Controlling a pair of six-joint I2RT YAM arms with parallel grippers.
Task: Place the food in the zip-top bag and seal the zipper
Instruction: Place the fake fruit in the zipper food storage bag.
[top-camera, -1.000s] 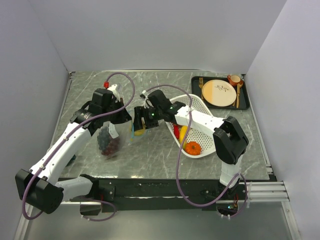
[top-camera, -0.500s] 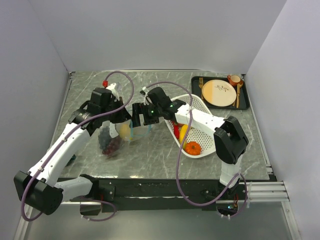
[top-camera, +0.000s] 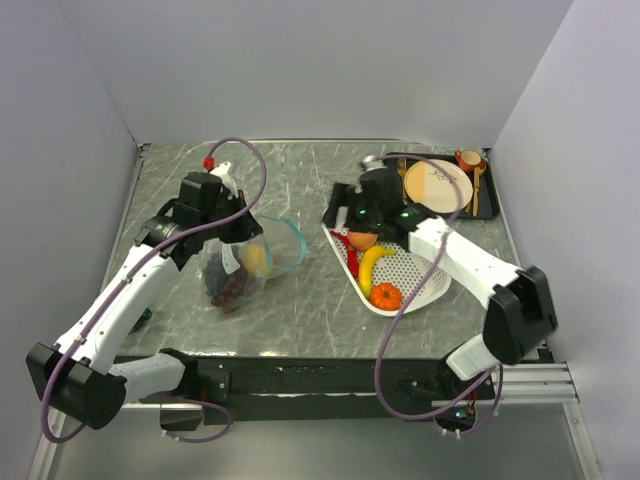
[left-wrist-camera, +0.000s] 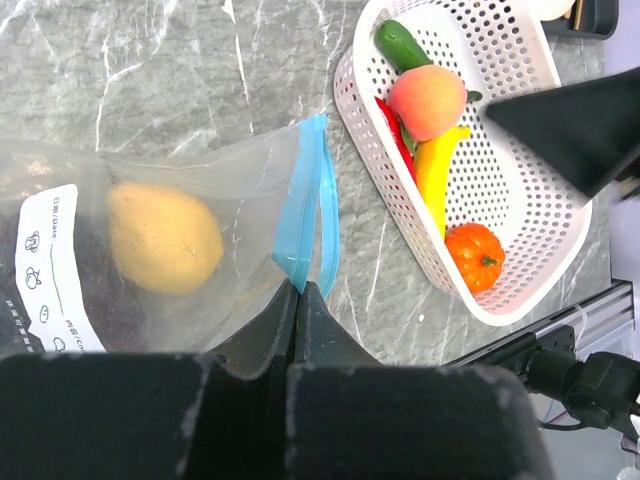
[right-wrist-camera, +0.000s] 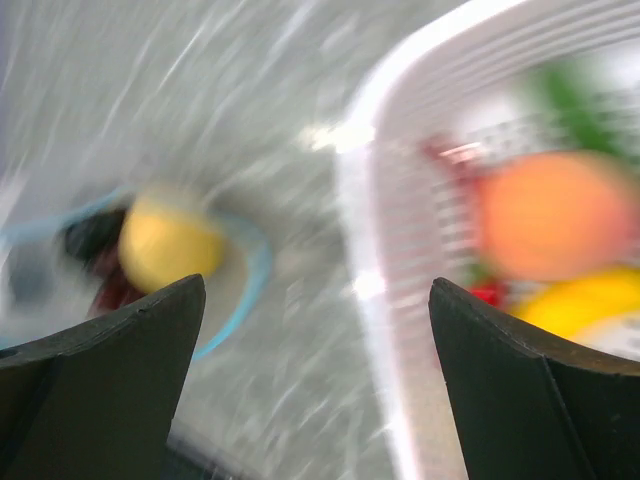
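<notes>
The zip-top bag hangs with its mouth open toward the right. It holds dark grapes and a yellow lemon. My left gripper is shut on the teal zipper at the bag's mouth; the lemon shows through the plastic. My right gripper is open and empty, above the left end of the white basket. The basket holds a peach, banana, small orange pumpkin, red chili and a green piece. The right wrist view is blurred; its gripper is wide open.
A black tray at the back right carries a beige plate, a small cup and cutlery. The basket rim lies close to the right of the bag's mouth. Walls enclose the table on three sides.
My right gripper was at the bag's mouth with the lemon; it has let go and swung right over the basket. The lemon now lies in the bag. The left gripper keeps its hold.
</notes>
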